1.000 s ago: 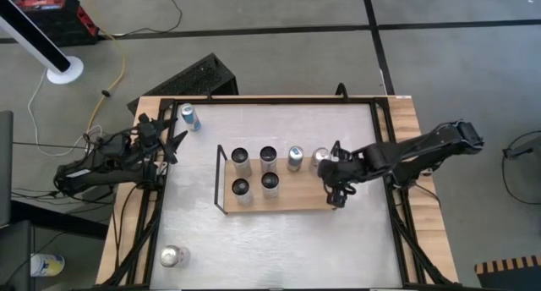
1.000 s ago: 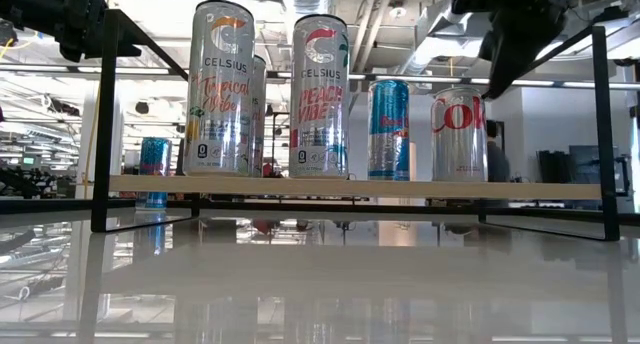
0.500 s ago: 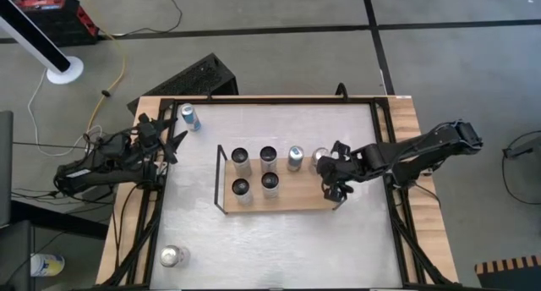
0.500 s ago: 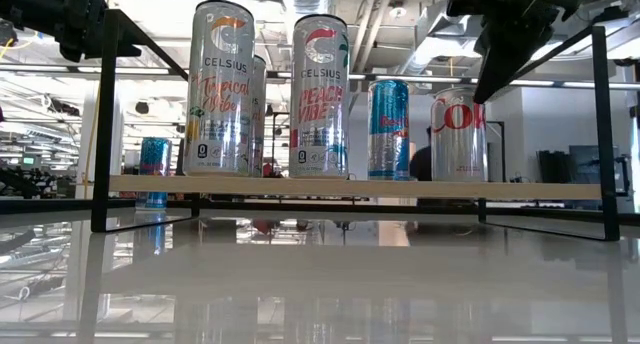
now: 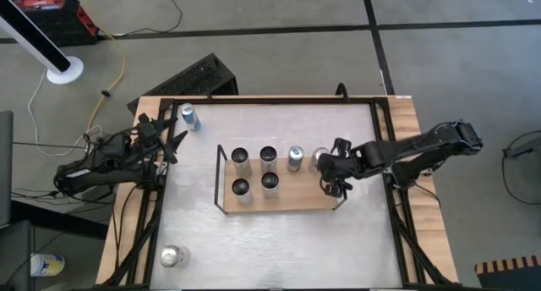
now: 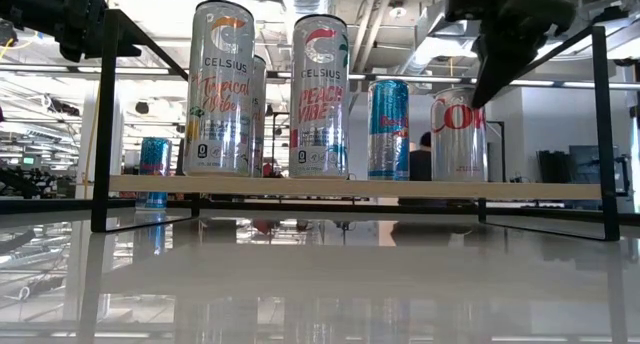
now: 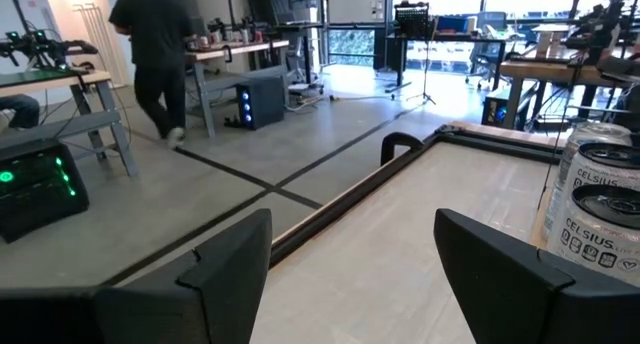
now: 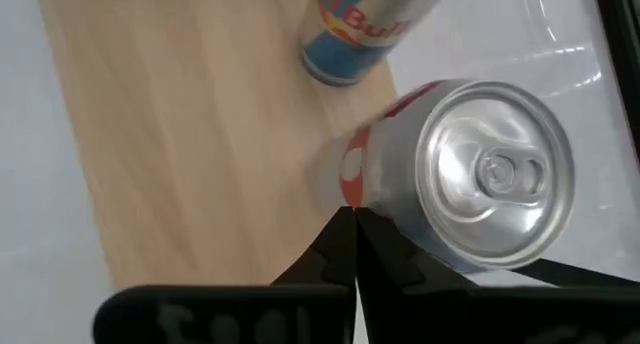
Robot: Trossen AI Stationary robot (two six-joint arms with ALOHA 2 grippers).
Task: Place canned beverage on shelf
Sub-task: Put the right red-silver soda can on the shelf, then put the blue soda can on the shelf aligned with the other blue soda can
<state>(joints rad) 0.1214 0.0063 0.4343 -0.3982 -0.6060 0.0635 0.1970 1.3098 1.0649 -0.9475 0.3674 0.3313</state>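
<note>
The shelf (image 5: 283,198), a light-wood board in a black wire frame, stands mid-table. Upright on it are several tall Celsius cans (image 6: 220,89), a blue Red Bull can (image 6: 388,129) and, at the right end, a silver-and-red cola can (image 8: 480,179). My right gripper (image 8: 352,246) is shut and slants down beside that cola can (image 5: 319,158), on its near side. My left gripper (image 5: 173,143) waits open at the table's left edge, holding nothing. My right gripper's shut fingertips (image 8: 340,234) stand right at the cola can's side wall (image 8: 360,179), below its rim, coming down at a slant from the near right. I cannot tell whether they touch it. The can stands upright on the board.
A blue can (image 5: 190,117) stands on the table at the far left and a silver can (image 5: 172,256) near the front left corner. The shelf's raised black end rail (image 6: 598,134) is close to my right gripper. A person walks in the room beyond.
My right gripper has stayed shut over the shelf's right end and has turned at the wrist, its fingertips swinging a little toward the far edge and the cola can. The cans stand as before.
</note>
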